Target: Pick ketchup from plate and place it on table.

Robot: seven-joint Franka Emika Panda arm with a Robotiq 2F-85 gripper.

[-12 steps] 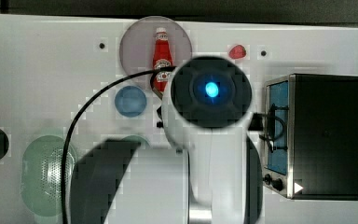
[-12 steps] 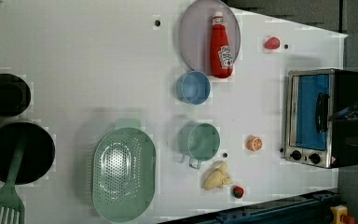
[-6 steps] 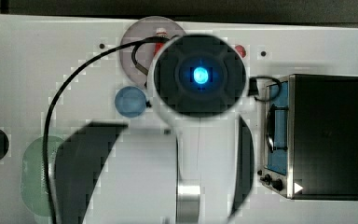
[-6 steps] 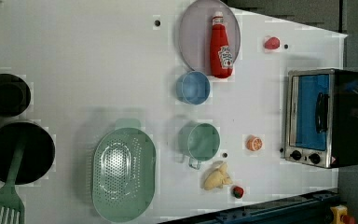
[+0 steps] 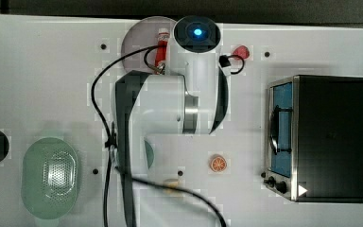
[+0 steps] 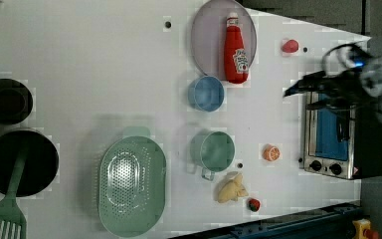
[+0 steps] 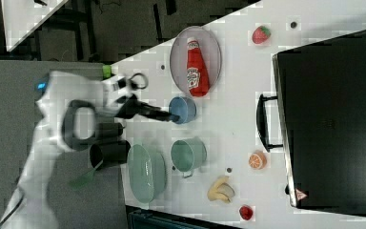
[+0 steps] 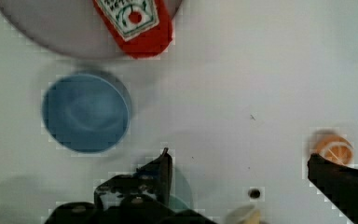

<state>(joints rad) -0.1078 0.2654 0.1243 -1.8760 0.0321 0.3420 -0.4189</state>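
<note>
The ketchup (image 6: 236, 50), a slim red bottle with a white cap, lies flat on the mauve-grey plate (image 6: 206, 35) near the white table's (image 6: 104, 64) far edge. In the right view the ketchup (image 7: 195, 67) lies on the plate (image 7: 178, 57), and my gripper (image 7: 167, 116) hangs beside the blue bowl, short of the plate. In the wrist view my gripper (image 8: 237, 156) is open with nothing between its dark fingers (image 8: 163, 168). The bottle's base (image 8: 137, 25) and the plate's rim (image 8: 51, 32) lie ahead, past the blue bowl. In the top view my arm covers most of the ketchup (image 5: 160, 49).
A blue bowl (image 6: 206, 93) sits just beside the plate, with a teal cup (image 6: 214, 149) further on. A toaster oven (image 5: 321, 137) stands at the top view's right. An orange slice (image 6: 271, 152), a strawberry (image 6: 290, 46), a green colander (image 6: 132, 186) and black pots (image 6: 5, 102) are spread around.
My arm has swung toward the plate's end of the table, and the wrist now sits next to the plate in the top view. The ketchup has not moved.
</note>
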